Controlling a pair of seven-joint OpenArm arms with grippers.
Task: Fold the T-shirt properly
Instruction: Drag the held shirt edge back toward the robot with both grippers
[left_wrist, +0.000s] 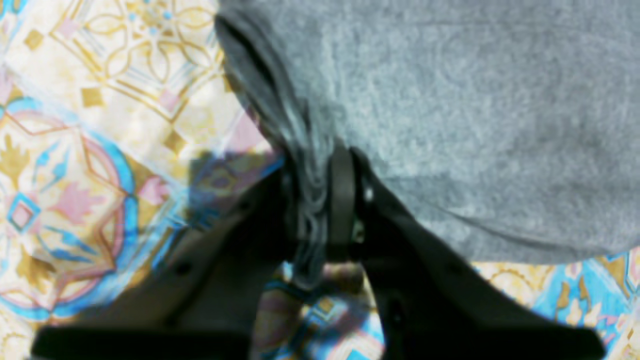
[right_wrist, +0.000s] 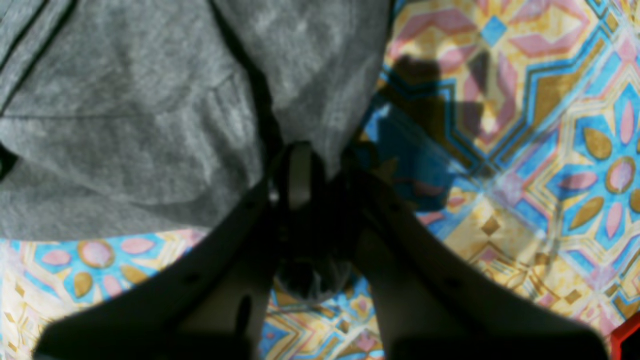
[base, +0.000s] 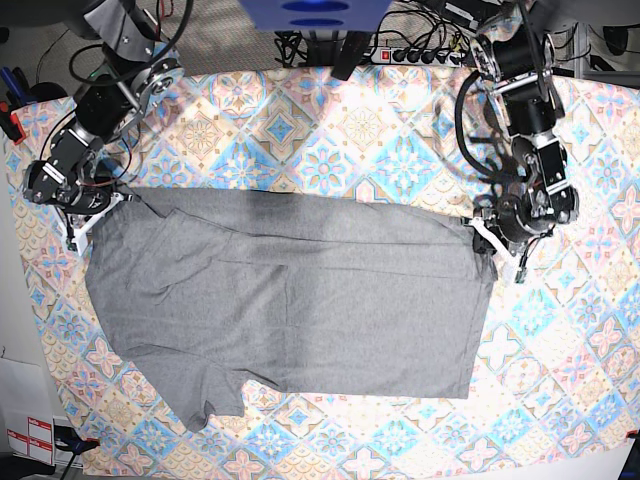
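T-shirt: heather-grey knit, spread on the patterned tablecloth. Soft, light, limp; likely sags and slides between grips. Left hand and right hand each pinch a bunched far corner.

The large heather-grey short-sleeved knit T-shirt is one plain colour, a mid grey flecked with lighter threads; in the wrist views the knit shows a fine pale mottling, darker in its folds. Under it, the pastel tile-patterned tablecloth covers the tabletop with repeating diamond tiles in cream, sky blue, pink and mustard gold: star and flower medallions, petal shapes, blue outlines. Close up, the tiles show gold scrollwork on cream and bold blue bands around pink lozenges. The matt black fingers of the left arm and the black fingers of the right arm are uniformly dark, unpatterned.
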